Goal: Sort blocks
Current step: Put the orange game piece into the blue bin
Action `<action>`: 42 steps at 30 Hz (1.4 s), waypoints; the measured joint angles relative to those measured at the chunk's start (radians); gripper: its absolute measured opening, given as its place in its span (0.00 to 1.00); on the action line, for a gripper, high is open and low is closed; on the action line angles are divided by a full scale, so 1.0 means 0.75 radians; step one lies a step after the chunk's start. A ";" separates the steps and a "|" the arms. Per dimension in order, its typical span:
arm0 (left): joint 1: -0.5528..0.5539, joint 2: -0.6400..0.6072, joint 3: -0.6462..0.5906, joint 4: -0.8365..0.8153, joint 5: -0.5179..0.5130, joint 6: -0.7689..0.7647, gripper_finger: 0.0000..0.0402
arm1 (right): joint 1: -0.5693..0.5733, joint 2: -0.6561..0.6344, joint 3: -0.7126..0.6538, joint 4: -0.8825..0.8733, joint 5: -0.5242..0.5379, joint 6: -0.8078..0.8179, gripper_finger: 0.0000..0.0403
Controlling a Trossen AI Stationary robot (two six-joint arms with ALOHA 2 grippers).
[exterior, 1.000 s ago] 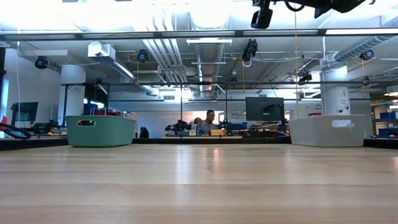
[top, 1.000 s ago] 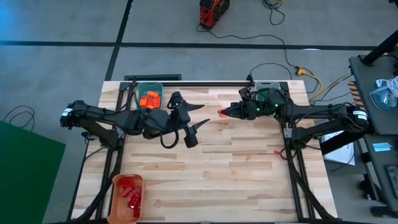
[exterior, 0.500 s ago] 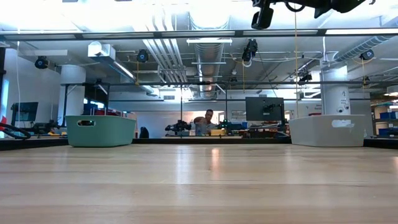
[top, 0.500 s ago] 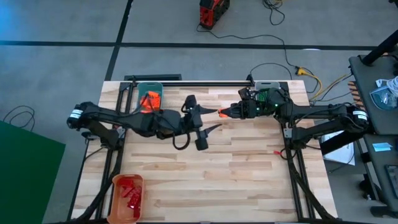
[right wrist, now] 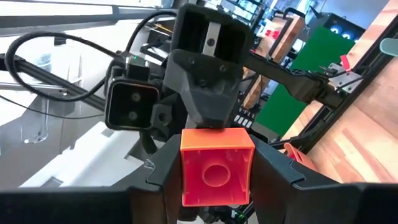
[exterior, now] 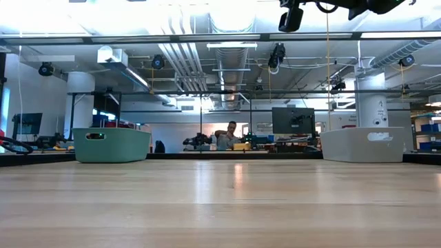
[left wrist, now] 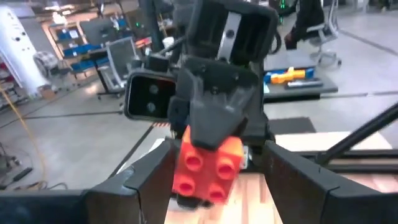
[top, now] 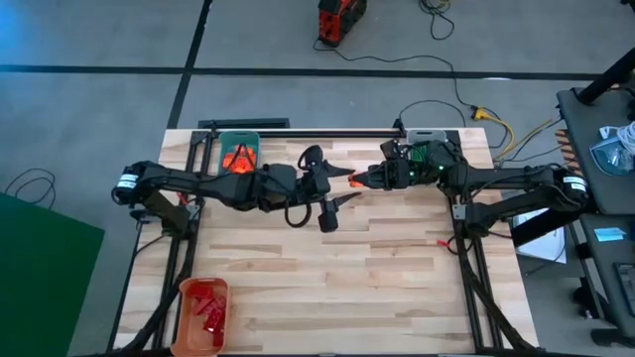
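Two grippers meet above the middle of the table, near its far edge. We see the right gripper [top: 354, 180] closed on an orange block [top: 353, 180], which it holds in the air with its studs toward the left arm. The left gripper [top: 340, 188] stands open, one finger on each side of this block, and it seems not yet to touch it. More blocks lie in the teal bin [top: 238, 140] and the orange bin [top: 185, 319].
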 joint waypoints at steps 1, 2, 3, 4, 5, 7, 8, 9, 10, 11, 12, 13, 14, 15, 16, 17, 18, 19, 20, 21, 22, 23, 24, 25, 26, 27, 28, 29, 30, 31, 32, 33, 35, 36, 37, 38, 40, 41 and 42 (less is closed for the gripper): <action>0.005 0.004 0.001 0.017 0.009 0.001 0.54 | 0.000 0.001 0.000 0.001 -0.001 0.000 0.33; 0.007 0.007 0.001 0.010 0.012 0.006 0.54 | 0.000 0.000 0.000 -0.001 -0.001 0.000 0.33; 0.009 0.011 0.000 0.008 0.011 0.020 0.54 | 0.000 0.000 0.000 -0.005 -0.002 0.000 0.33; 0.010 0.019 0.000 0.017 0.012 0.040 0.54 | 0.000 0.000 0.000 -0.005 -0.002 0.000 0.33; 0.010 0.023 0.000 0.038 0.013 0.059 0.54 | 0.000 0.000 0.000 -0.001 -0.003 0.000 0.33; 0.012 0.024 0.000 0.045 0.032 0.093 0.54 | 0.001 0.000 0.000 0.000 -0.009 -0.001 0.33; 0.016 0.028 0.000 0.051 0.047 0.096 0.54 | 0.001 0.000 0.000 0.001 -0.010 -0.002 0.33; 0.023 0.032 0.000 0.061 0.065 0.095 0.54 | 0.001 0.000 0.000 -0.001 -0.010 -0.002 0.33; 0.027 0.034 0.000 0.059 0.071 0.093 0.54 | 0.001 0.000 0.000 -0.004 -0.010 -0.001 0.33; 0.030 0.036 0.000 0.058 0.079 0.091 0.54 | 0.001 0.000 0.000 -0.006 -0.009 -0.001 0.33; 0.035 0.036 0.000 0.059 0.092 0.091 0.54 | 0.001 0.001 -0.001 -0.005 -0.008 -0.001 0.33; 0.038 0.036 0.000 0.065 0.104 0.090 0.54 | 0.001 0.001 -0.001 -0.002 -0.005 -0.001 0.33; 0.042 0.036 0.000 0.073 0.110 0.089 0.54 | 0.001 0.001 0.000 0.002 -0.004 -0.001 0.33; 0.046 0.036 0.000 0.074 0.115 0.090 0.54 | 0.001 0.001 0.000 0.002 -0.004 -0.002 0.33; 0.051 0.036 0.000 0.073 0.122 0.089 0.54 | 0.001 0.001 0.000 0.001 -0.005 -0.003 0.33; 0.053 0.036 0.000 0.072 0.133 0.089 0.53 | 0.001 0.001 0.000 -0.002 -0.005 -0.005 0.33; 0.056 0.036 0.000 0.070 0.140 0.090 0.52 | 0.001 0.001 0.000 -0.002 -0.005 -0.005 0.33; 0.058 0.036 0.000 0.070 0.143 0.090 0.51 | 0.001 0.001 0.000 -0.001 -0.004 -0.005 0.33; 0.059 0.036 0.000 0.070 0.147 0.090 0.50 | 0.001 0.001 0.000 -0.001 -0.004 -0.005 0.33; 0.063 0.036 0.000 0.069 0.152 0.090 0.48 | 0.001 0.001 0.000 -0.002 -0.004 -0.005 0.33; 0.066 0.036 0.000 0.069 0.159 0.090 0.46 | 0.001 0.001 0.000 -0.002 -0.004 -0.005 0.33; 0.068 0.036 0.000 0.069 0.166 0.089 0.44 | 0.001 0.001 0.000 -0.002 -0.005 -0.005 0.33; 0.068 0.036 0.000 0.069 0.167 0.089 0.43 | 0.001 0.001 0.000 -0.002 -0.005 -0.005 0.33; 0.070 0.036 0.000 0.069 0.167 0.090 0.41 | 0.001 0.001 0.000 -0.002 -0.006 -0.005 0.33; 0.070 0.036 0.000 0.068 0.168 0.092 0.39 | 0.001 0.001 0.000 -0.003 -0.006 -0.002 0.33; 0.070 0.036 0.000 0.066 0.168 0.097 0.37 | 0.001 0.001 0.000 -0.003 -0.006 0.001 0.33; 0.071 0.036 0.000 0.063 0.168 0.101 0.36 | 0.001 0.001 0.000 -0.006 -0.006 0.003 0.33; 0.071 0.035 0.000 0.058 0.168 0.103 0.35 | 0.001 0.001 0.000 -0.007 -0.006 0.005 0.33; 0.071 0.035 0.000 0.056 0.168 0.105 0.34 | 0.001 0.001 -0.001 -0.009 -0.006 0.007 0.33; 0.071 0.035 0.000 0.057 0.168 0.105 0.33 | 0.001 0.001 -0.001 -0.009 -0.006 0.011 0.33; 0.072 0.035 0.000 0.057 0.168 0.105 0.33 | 0.001 0.001 0.000 -0.008 -0.005 0.011 0.33; 0.072 0.035 0.000 0.057 0.168 0.105 0.33 | 0.001 0.001 0.000 -0.008 -0.005 0.011 0.33; 0.072 0.035 0.000 0.057 0.168 0.104 0.33 | 0.001 0.001 -0.001 -0.007 -0.005 0.010 0.33; 0.072 0.035 0.000 0.057 0.168 0.103 0.33 | 0.001 0.001 0.000 -0.007 -0.005 0.009 0.34; 0.072 0.035 0.000 0.057 0.168 0.102 0.33 | 0.001 0.001 0.000 -0.007 -0.005 0.007 0.34; 0.072 0.035 0.000 0.057 0.168 0.101 0.33 | 0.001 0.001 -0.001 -0.007 -0.004 0.005 0.35; 0.072 0.035 0.000 0.057 0.168 0.097 0.33 | 0.001 0.001 -0.001 -0.006 -0.003 0.006 0.36; 0.072 0.035 0.000 0.057 0.168 0.094 0.33 | 0.001 0.001 0.000 -0.006 -0.002 0.005 0.38; 0.072 0.035 0.000 0.059 0.168 0.085 0.33 | 0.001 0.001 0.000 -0.003 -0.001 -0.002 0.39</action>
